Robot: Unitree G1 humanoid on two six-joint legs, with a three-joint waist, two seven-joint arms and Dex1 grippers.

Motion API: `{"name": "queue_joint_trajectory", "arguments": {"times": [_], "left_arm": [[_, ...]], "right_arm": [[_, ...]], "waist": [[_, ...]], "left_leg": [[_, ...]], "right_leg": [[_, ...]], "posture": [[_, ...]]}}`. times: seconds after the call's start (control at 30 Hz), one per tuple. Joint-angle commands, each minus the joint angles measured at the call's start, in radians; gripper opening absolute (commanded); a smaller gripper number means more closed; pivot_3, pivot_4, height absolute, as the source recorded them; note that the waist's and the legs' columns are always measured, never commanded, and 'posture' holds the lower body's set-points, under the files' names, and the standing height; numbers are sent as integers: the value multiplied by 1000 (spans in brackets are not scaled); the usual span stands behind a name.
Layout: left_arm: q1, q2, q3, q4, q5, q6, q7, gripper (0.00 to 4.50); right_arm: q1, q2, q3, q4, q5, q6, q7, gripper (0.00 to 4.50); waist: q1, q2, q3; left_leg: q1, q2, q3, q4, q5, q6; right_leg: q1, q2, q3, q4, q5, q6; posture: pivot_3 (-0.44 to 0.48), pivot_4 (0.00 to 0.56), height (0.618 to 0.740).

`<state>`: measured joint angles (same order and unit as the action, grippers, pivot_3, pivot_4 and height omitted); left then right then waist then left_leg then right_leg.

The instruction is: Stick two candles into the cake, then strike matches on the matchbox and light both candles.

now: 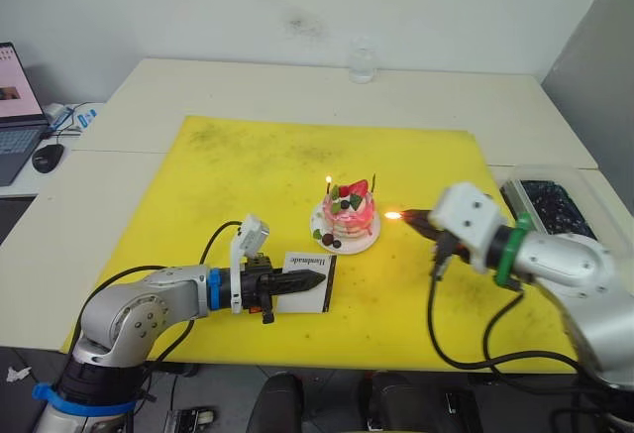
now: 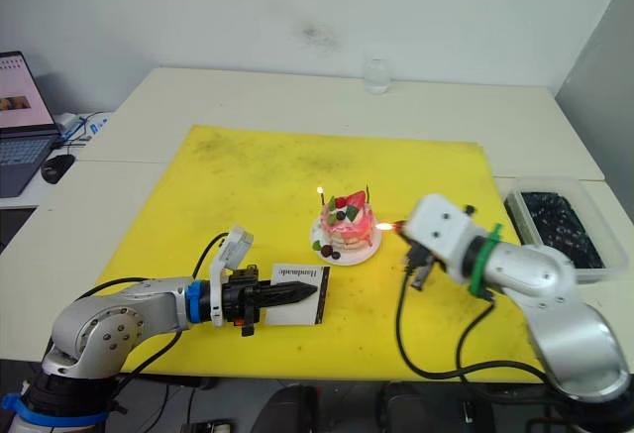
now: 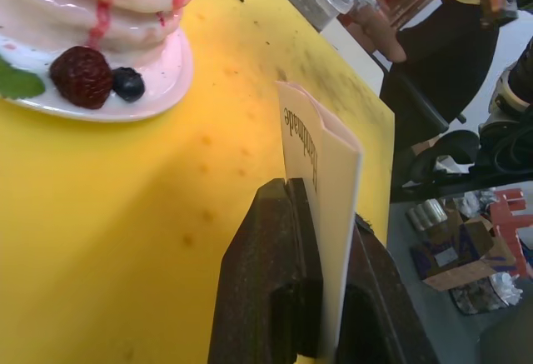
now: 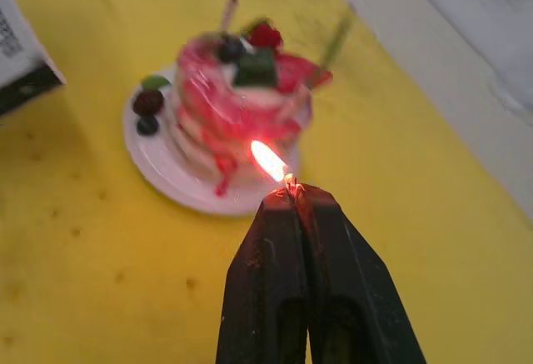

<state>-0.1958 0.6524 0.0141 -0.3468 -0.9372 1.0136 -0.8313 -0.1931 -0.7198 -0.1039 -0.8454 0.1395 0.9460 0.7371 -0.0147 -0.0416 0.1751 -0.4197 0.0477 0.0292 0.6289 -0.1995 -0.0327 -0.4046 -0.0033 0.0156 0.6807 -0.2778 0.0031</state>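
Fingers point(image 4: 275, 247) hiding all but burning match point(image 4: 288, 182) tip beside cake point(image 4: 241, 97)

white wall point(image 1: 198, 7), cream tables point(image 1: 248, 86)

"Handmade" printed on white matchbox point(image 2: 297, 294) face.

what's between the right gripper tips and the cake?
In the right wrist view, just the burning match's flame at the right gripper tips, then the white plate rim below the cake. Nothing else.
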Motion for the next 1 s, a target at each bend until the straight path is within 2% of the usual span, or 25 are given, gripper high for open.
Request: {"name": "queue_joint_trajectory", "arguments": {"times": [0.03,0.2,0.33,0.53,0.63,0.73,0.93,0.97,1.0], "left_arm": [[-10,-19,-7,-23,-2,-13,0,0],[10,-31,-3,-34,0,-18,9,0],[19,-40,-2,-44,-4,-18,21,0],[27,-49,3,-50,-4,-19,35,0],[28,-54,3,-53,-4,-18,45,0],[34,-51,10,-55,-5,-17,45,0],[43,-46,13,-56,-3,-20,44,0],[43,-45,13,-55,-2,-20,44,0],[43,-45,13,-54,-2,-21,44,0]], "right_arm": [[60,-36,-187,38,3,-23,-10,44],[77,-49,-355,313,-37,-146,-94,44],[45,-48,-388,525,-61,-235,-176,44],[5,-72,-365,771,-62,-314,-217,44],[-17,-66,-371,836,-50,-311,-241,679],[-18,-64,-386,831,-31,-315,-251,1763],[29,-63,-443,719,24,-310,-250,4059],[43,-62,-446,681,40,-313,-235,4384],[54,-59,-449,632,67,-311,-213,4449]], "waist": [[0,0,0],[-3,0,0],[-4,0,0],[-10,1,0],[-12,1,0],[-12,3,0],[-12,3,0],[-11,3,0],[-11,4,0]], "left_leg": [[0,0,0,0,0,0],[1,-1,0,0,0,0],[1,-1,1,0,0,0],[1,-1,1,0,0,0],[1,-1,1,0,0,0],[1,-1,1,0,0,0],[1,-1,1,0,0,0],[1,-1,1,0,0,0],[1,-1,1,0,0,0]], "right_leg": [[0,0,0,0,0,0],[0,1,1,0,0,0],[0,2,1,0,0,0],[0,2,1,0,0,0],[0,3,1,0,0,0],[0,4,2,1,0,0],[0,4,2,1,0,0],[0,4,2,1,0,0],[0,4,2,0,0,0]], "posture": [[0,150,740],[0,150,740],[0,150,740],[0,150,740],[0,150,740],[0,150,740],[0,150,740],[0,150,740],[0,150,740]]}}
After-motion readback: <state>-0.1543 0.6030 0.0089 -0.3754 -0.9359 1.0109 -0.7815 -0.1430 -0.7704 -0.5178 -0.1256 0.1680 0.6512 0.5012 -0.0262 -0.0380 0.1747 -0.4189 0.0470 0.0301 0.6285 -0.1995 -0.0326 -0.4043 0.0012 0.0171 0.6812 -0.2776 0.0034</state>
